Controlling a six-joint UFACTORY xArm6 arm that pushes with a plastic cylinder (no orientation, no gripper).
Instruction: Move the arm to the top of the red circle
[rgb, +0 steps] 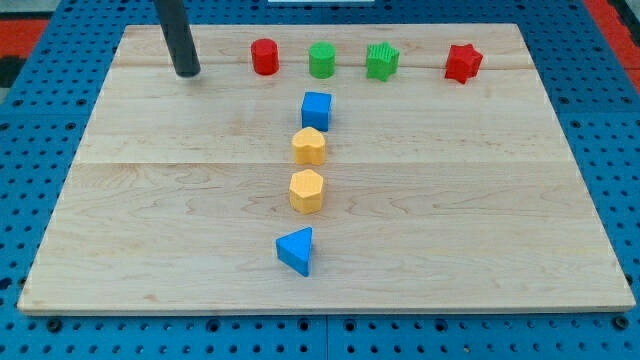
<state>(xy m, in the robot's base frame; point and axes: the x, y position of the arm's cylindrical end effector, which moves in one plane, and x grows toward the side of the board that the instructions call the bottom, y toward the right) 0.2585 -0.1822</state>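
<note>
Our tool, the dark rod, stood with my tip (187, 73) planted on the desk (150, 230) near the far left corner, and it grasped nothing, having no jaws to open or close; it touched no block. To the tip's right, near but clearly apart, sat the red circle (264, 57), first in a row that ran on rightward away from the tip: the green circle (321, 60), a green ridged block (382, 61) whose exact shape we could not make out, and, well apart, the red star (462, 62). Down and to the right of the tip, toward the view's bottom, a column stepped away from the tip: the blue cube (316, 109), then a yellow block (309, 146) of roughly hexagonal shape, a second yellow block (307, 190) like it, and farthest off the blue triangle (296, 250). We judged the task begun in position but not finished: the tip was almost level with the red circle and off to its left, not at its top side. What remained, as we read it, was to carry the tip rightward and slightly toward the view's top edge, into the narrow strip of desk beyond the red circle, without nudging that block out of its row.
</note>
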